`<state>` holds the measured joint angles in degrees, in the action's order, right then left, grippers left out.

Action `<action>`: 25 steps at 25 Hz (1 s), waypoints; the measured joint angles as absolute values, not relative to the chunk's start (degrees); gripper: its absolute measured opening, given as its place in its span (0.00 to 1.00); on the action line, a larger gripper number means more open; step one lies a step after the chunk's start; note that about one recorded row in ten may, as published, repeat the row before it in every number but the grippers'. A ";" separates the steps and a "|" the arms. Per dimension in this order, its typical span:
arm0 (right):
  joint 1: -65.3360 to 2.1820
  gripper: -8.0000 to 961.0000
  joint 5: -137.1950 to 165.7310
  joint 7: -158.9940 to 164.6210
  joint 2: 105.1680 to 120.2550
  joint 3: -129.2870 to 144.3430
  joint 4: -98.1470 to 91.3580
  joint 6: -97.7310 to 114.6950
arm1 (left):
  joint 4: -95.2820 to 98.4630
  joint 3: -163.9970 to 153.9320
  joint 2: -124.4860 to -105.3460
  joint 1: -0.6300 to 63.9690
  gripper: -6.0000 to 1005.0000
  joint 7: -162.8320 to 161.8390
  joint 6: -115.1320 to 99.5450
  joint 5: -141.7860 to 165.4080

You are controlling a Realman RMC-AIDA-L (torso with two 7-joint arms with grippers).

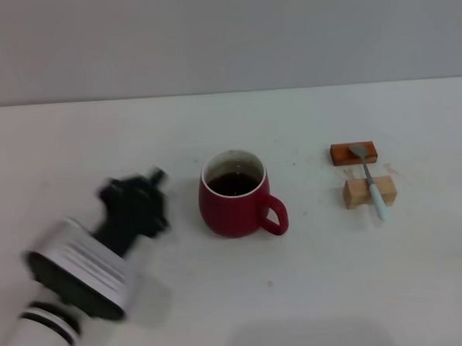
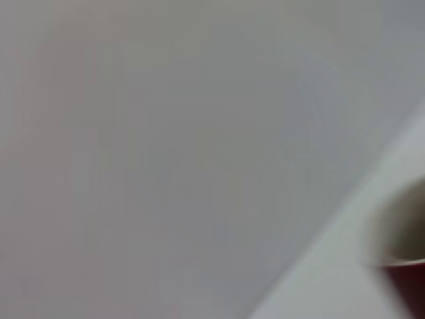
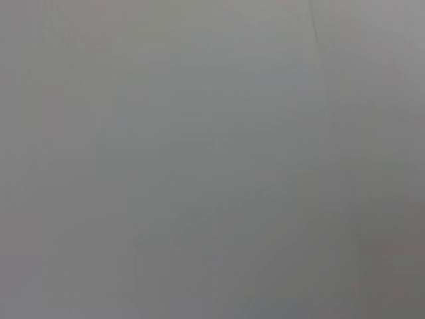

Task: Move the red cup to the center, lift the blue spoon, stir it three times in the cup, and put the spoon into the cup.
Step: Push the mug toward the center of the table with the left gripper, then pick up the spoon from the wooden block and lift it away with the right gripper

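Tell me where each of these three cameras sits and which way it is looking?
Head view: on the robot's head, looking forward and down at the table, the red cup and the blue spoon lying across two blocks; the left gripper shows beside the cup.
Left wrist view: on the left arm, facing mostly blank wall, the cup's rim at one edge; no fingers visible.
Right wrist view: only a blank grey surface; no robot parts.
Shared: the cup, in head and left wrist views.

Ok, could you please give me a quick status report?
Left gripper beside cup, clear of it. Right arm unseen. Spoon resting across two blocks. Nothing in the way.
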<state>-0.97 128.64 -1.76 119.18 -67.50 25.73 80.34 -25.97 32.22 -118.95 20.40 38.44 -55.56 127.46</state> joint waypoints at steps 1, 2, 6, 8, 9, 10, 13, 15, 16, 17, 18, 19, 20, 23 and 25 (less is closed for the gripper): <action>-0.97 0.71 128.62 -1.84 119.18 -67.32 25.73 80.34 | -25.97 32.22 -118.95 20.40 0.04 38.44 -55.56 127.46; -0.98 0.71 128.57 -1.94 119.18 -67.13 25.73 80.34 | -25.15 37.15 -118.70 19.30 0.04 33.81 -58.43 125.51; -1.06 0.71 128.39 -2.16 119.18 -66.86 25.76 80.34 | -23.95 50.33 -118.47 17.08 0.04 24.74 -60.96 124.94; -1.06 0.71 128.38 -2.19 119.18 -66.86 25.85 80.33 | -23.88 57.72 -118.40 15.91 0.04 19.66 -61.21 124.95; -1.06 0.71 128.38 -2.20 119.18 -66.86 25.91 80.34 | -23.87 59.41 -118.39 15.62 0.04 18.19 -61.24 124.95; -1.06 0.71 128.38 -2.20 119.18 -66.86 25.91 80.34 | -23.85 62.61 -118.32 15.08 0.04 15.23 -61.35 124.95; -1.08 0.71 128.38 -2.22 119.18 -66.88 25.96 80.24 | -23.50 65.95 -118.06 14.61 0.04 10.91 -61.56 125.25; -1.09 0.71 128.38 -2.22 119.18 -66.88 25.92 80.18 | -22.60 67.14 -117.86 14.69 0.04 8.50 -61.59 125.65; -1.14 0.71 128.36 -2.23 119.18 -66.88 25.90 80.11 | -22.34 67.20 -117.82 14.78 0.04 8.10 -61.62 125.68; -1.17 0.71 128.35 -2.23 119.18 -66.88 25.89 80.04 | -22.02 67.24 -117.80 14.94 0.05 7.48 -61.65 125.73; -1.18 0.71 128.35 -2.25 119.19 -66.78 25.94 79.92 | -21.78 67.27 -117.79 15.07 0.06 6.76 -61.72 125.74; -1.18 0.71 128.35 -2.25 119.19 -66.78 25.94 79.92 | -21.78 67.27 -117.79 15.07 0.07 6.76 -61.72 125.74; -1.17 0.71 128.35 -2.26 119.21 -66.63 25.97 79.85 | -21.54 67.41 -117.79 15.20 0.08 5.13 -61.78 125.76; -1.08 0.71 128.33 -2.32 119.26 -65.19 26.12 79.79 | -21.22 68.06 -117.73 15.47 0.10 1.72 -61.59 125.77; -0.85 0.71 128.27 -2.33 119.37 -64.43 26.33 79.79 | -20.62 68.22 -117.68 15.86 0.12 0.75 -61.58 125.77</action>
<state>-0.85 128.27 -2.33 119.37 -64.43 26.33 79.79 -20.62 68.22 -117.68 15.86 0.75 -61.58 125.77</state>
